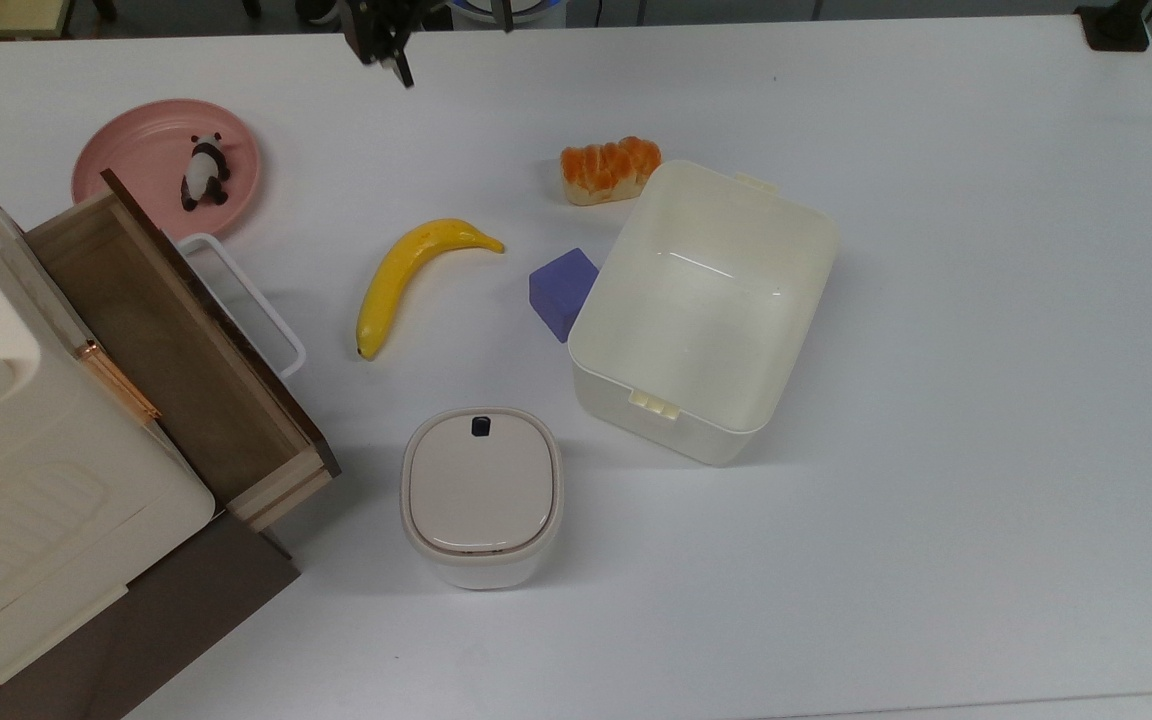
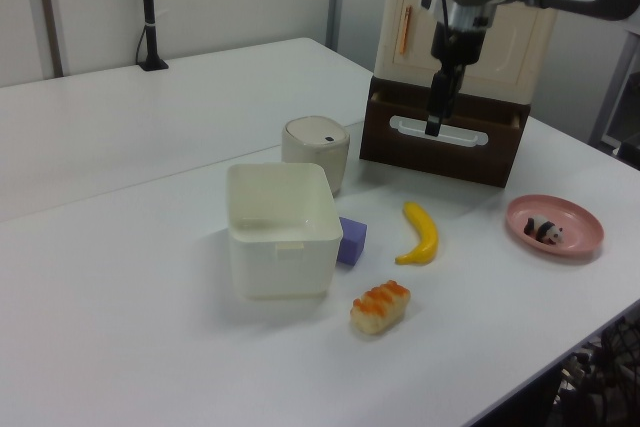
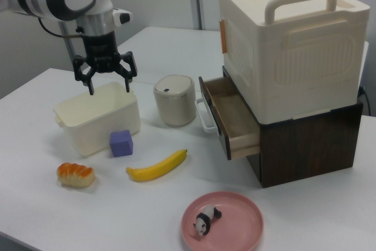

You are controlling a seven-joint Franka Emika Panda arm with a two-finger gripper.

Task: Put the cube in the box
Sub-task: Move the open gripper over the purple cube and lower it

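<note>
The purple-blue cube (image 1: 563, 290) rests on the white table, touching the left wall of the box (image 1: 802, 247) in the top view. That box is a cream-white lidless tub with nothing inside. The cube (image 3: 121, 143) also stands in front of the box (image 3: 76, 126) in the right view, and right of the box (image 2: 282, 257) as the cube (image 2: 352, 240) in the left view. My gripper (image 3: 109, 87) hangs open and empty in the air, well above the table. At the top view's upper edge the gripper (image 1: 388, 62) is far up-left of the cube.
A banana (image 1: 416, 275) lies left of the cube and a bread piece (image 1: 611, 170) above it in the top view. A lidded beige bin (image 1: 481, 495), an open wooden drawer (image 1: 176, 350) under a cream case, and a pink plate (image 1: 131, 140) with a panda figure (image 1: 204, 172) fill the left.
</note>
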